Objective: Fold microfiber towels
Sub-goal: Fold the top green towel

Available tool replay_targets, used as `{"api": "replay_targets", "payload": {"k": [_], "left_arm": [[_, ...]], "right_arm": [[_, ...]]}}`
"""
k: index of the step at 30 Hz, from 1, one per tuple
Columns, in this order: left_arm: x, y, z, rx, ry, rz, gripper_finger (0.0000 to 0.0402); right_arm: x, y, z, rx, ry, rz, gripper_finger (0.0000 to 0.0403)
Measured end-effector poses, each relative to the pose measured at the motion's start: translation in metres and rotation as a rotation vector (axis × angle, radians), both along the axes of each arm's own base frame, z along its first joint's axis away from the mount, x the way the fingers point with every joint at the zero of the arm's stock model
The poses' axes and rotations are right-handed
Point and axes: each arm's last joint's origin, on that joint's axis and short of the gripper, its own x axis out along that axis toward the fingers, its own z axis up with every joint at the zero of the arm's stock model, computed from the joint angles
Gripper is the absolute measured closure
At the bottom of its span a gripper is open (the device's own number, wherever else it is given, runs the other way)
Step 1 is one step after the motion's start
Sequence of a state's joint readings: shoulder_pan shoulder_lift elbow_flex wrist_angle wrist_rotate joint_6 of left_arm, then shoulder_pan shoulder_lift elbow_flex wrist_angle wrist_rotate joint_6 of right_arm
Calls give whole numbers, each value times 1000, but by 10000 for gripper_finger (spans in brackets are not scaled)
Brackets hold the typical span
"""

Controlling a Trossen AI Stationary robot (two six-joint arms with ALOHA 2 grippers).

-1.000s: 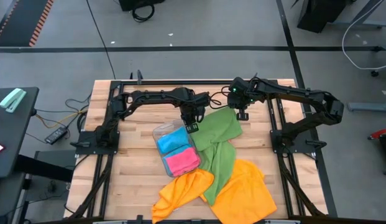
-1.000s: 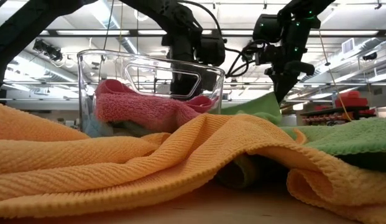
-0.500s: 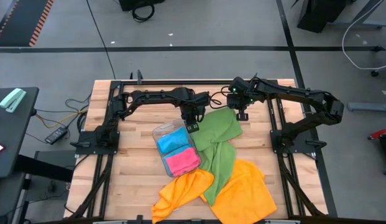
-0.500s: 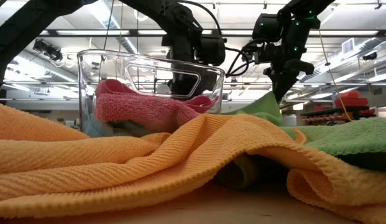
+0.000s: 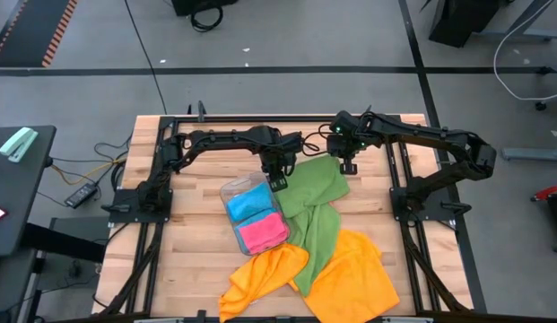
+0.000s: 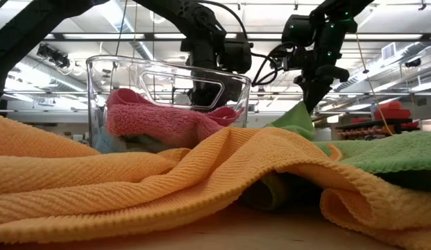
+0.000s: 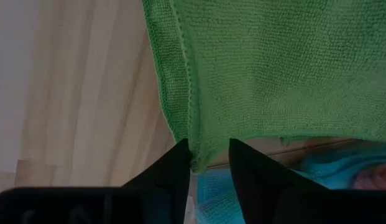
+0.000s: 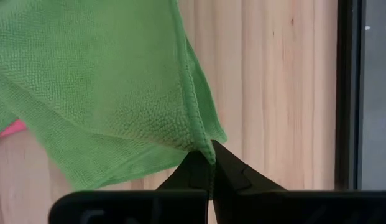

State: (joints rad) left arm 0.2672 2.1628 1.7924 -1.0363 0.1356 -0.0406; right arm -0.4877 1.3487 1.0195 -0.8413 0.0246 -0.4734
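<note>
No brand, label or legible writing is being shown on any of the things on the wooden table (image 5: 188, 251).

A green towel (image 5: 318, 202) is being held up by one corner at the far side of the table, that corner being pinched between the closed fingers of the right end effector (image 8: 211, 171). In the right wrist view the cloth is hanging away from the fingertips, and from the low view the same green towel (image 6: 295, 119) is being lifted into a peak under the right end effector (image 6: 314, 104).

The neighbouring corner of the green towel (image 7: 273, 68) is lying just at the tips of the left end effector (image 7: 210, 163), whose fingers (image 7: 177, 171) are standing narrowly apart, the hem sitting in the gap between them without being clamped. From above, the left end effector (image 5: 278, 179) is being seen at the towel's edge, just beside a clear plastic tray (image 5: 231, 190).

Inside the tray, a folded blue towel (image 5: 249, 203) and a folded pink towel (image 5: 263, 231) are lying side by side. Two orange towels, one (image 5: 265, 274) at the near edge and another (image 5: 354, 278) beside it, are lying crumpled with the tail of the green towel running between them.
</note>
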Motion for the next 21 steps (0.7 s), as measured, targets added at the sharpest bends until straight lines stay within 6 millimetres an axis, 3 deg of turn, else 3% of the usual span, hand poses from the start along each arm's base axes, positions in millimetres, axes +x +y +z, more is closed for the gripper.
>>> {"api": "replay_targets", "payload": {"k": [13, 21], "left_arm": [[-1, -1, 0, -7, 16, 16, 287], [0, -3, 0, -13, 7, 14, 290]], "right_arm": [[12, -10, -27, 5, 126, -29, 397], [7, -22, -27, -16, 126, -65, 397]]}}
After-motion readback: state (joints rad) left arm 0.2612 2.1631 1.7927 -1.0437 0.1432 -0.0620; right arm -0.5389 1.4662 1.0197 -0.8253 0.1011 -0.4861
